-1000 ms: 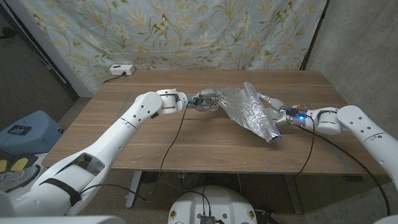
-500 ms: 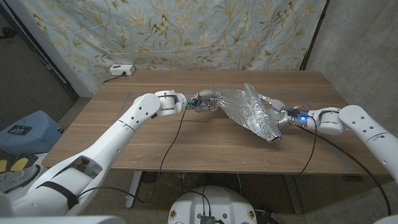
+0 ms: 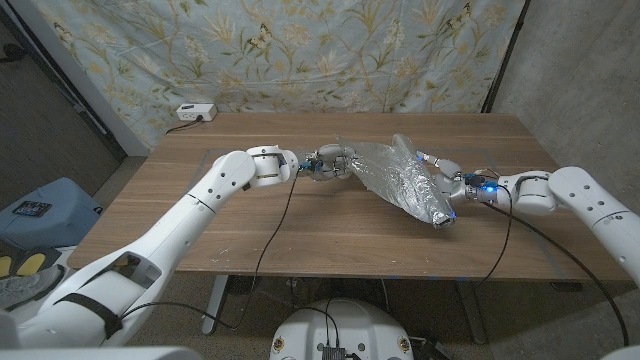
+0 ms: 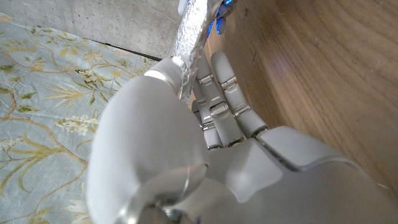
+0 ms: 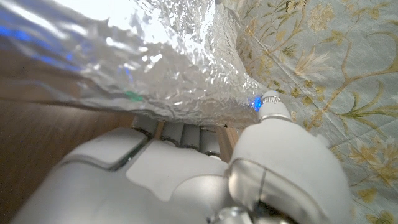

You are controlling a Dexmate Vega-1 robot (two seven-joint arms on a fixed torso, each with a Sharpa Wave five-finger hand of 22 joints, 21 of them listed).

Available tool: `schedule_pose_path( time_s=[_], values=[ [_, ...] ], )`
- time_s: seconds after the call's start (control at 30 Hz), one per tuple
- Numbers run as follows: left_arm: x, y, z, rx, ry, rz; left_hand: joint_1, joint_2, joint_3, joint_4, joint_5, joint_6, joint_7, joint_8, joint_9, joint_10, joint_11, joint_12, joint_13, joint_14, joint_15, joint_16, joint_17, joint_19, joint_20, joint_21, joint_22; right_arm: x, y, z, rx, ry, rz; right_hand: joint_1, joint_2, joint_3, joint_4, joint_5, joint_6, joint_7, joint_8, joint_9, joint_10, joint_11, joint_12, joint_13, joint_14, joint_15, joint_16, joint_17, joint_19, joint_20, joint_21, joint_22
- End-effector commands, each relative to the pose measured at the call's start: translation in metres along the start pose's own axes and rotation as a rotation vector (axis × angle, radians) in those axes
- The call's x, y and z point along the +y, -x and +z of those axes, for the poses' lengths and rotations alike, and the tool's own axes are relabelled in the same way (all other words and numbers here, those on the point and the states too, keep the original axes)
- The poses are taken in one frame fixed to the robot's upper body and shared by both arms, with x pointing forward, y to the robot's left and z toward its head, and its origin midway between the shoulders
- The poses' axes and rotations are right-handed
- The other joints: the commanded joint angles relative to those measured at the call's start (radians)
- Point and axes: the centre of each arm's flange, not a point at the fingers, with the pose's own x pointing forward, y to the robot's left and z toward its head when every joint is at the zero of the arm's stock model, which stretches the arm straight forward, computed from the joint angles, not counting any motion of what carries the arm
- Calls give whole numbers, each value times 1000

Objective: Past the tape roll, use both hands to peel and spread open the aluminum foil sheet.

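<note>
Mid-spread: the left hand pinches the free end of the crumpled foil sheet (image 3: 400, 178) and the right hand holds its roll over the surface (image 3: 250, 225).
Your left hand (image 3: 330, 163) and right hand (image 3: 445, 175) seemingly grip opposite ends (pull apart gently next).

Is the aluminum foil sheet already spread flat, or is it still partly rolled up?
Still partly rolled up: the foil sheet is drawn out from its roll between the left hand and right hand.

Silver crinkled foil sheet (image 3: 405, 180), brown wooden table (image 3: 250, 215), pale floral backdrop (image 3: 270, 50)
</note>
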Motion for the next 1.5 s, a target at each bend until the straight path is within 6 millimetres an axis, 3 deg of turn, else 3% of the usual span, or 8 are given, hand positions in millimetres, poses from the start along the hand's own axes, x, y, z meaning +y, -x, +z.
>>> schedule_pose_path(
  time_s=[0.03,1.5],
  values=[
    [0,2,2,5,-4,-11,-2,-9,7,1,1,23,29,-7,5,76,-76,-6,5,54,-45,7,11,4,-8,8,2,-2,3,3,-18,2,-8,-3,8,-3,-2,7,-4,45,7,1,11,-1,-7,0,1,2,5,3,10,-5,-1,2],
    [10,17,-1,2,-4,-3,-8,-15,14,0,-3,29,26,-7,5,85,-79,-19,2,57,-46,4,16,-2,-8,21,1,-8,12,16,-87,19,-19,4,26,5,-17,8,1,43,16,-17,27,-4,-42,-4,-1,1,8,1,11,-8,-8,2]
  ],
)
